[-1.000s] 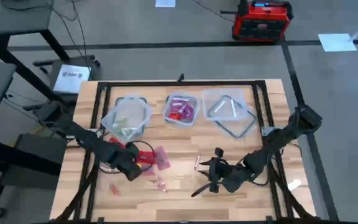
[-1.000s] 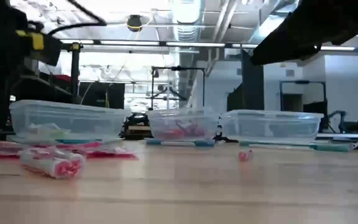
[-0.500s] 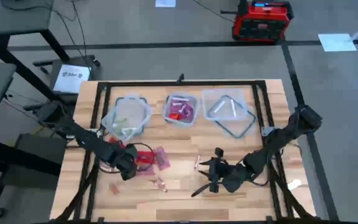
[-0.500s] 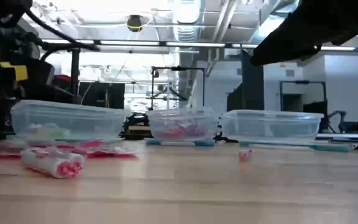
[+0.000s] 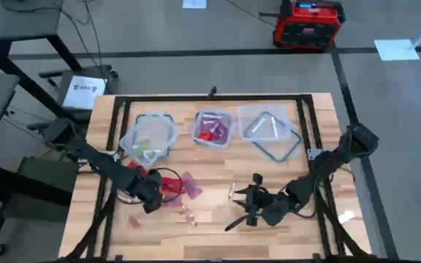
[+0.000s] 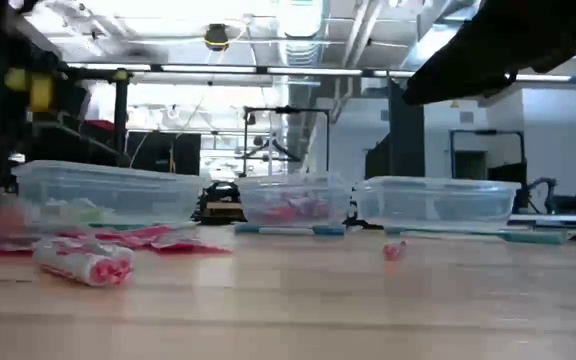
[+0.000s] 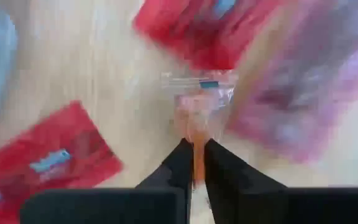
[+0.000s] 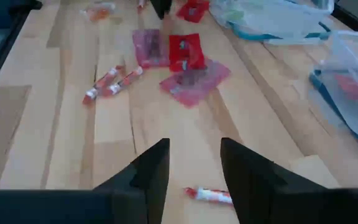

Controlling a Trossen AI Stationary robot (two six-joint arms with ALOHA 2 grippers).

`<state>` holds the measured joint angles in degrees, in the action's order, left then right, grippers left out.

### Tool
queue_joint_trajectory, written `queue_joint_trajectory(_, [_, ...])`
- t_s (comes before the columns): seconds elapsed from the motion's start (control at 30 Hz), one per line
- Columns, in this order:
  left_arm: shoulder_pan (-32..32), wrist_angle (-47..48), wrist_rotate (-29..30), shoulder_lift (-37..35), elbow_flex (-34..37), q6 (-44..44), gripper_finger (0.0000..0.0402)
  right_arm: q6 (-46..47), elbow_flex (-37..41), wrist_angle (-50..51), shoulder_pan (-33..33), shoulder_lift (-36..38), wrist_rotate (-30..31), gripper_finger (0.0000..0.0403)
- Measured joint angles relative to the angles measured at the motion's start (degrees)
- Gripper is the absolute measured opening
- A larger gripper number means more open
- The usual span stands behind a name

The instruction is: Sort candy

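Note:
The candy lies loose on the wooden table left of centre: red wrappers (image 5: pixel 169 187), a pink one (image 5: pixel 192 187) and small pieces (image 5: pixel 188 215). More pieces fill the middle clear tub (image 5: pixel 213 128). My left gripper (image 7: pixel 194 155) stands over this patch (image 5: pixel 150 201), pointing steeply down, shut on a pink-orange candy (image 7: pixel 197 106). My right gripper (image 5: pixel 245 203) waits open right of centre, above the table, with a small red-and-white candy (image 8: pixel 207 195) lying on the wood below its fingers (image 8: pixel 154 168). My left gripper pinches the pink-orange candy by one end of its wrapper (image 7: pixel 195 132) between its two fingertips, coming from above. The rest of the piece, with its clear crimped end (image 7: pixel 199 82), hangs beyond the fingertips. Whether it is clear of the wood, I cannot tell.
Three clear tubs stand in a row at the far side: left (image 5: pixel 150 136), middle, and right (image 5: pixel 267 126) with a bluish lid leaning under it. A single small candy (image 5: pixel 232 191) lies mid-table. Black rails (image 5: pixel 115 131) frame the board. The near strip is bare wood (image 5: pixel 218 245).
My left gripper, open a second ago, dipped toward the loose candy, shut and took hold of one pink-orange piece, then came back up a little. The right arm kept still.

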<state>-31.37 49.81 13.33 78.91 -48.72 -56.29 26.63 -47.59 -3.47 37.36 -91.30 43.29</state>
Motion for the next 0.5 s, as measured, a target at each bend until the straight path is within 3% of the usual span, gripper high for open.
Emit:
queue_joint_trajectory(0.17, [2.4,16.0,14.0,-0.1,-12.1,3.6,0.0003,0.0,0.0,0.0,0.0,0.0,0.0,0.0132])
queue_joint_trajectory(0.33, [6.8,28.2,31.2,-0.2,-16.3,4.9,0.0003,0.0,0.0,0.0,0.0,0.0,0.0,0.0132])
queue_joint_trajectory(0.43, [11.5,32.7,34.2,-0.2,-16.2,5.5,0.0004,0.0,0.0,0.0,0.0,0.0,0.0,0.0132])
queue_joint_trajectory(0.5, [16.3,33.4,31.9,-0.2,-15.8,4.5,0.0013,0.0,0.0,0.0,0.0,0.0,0.0,0.0132])
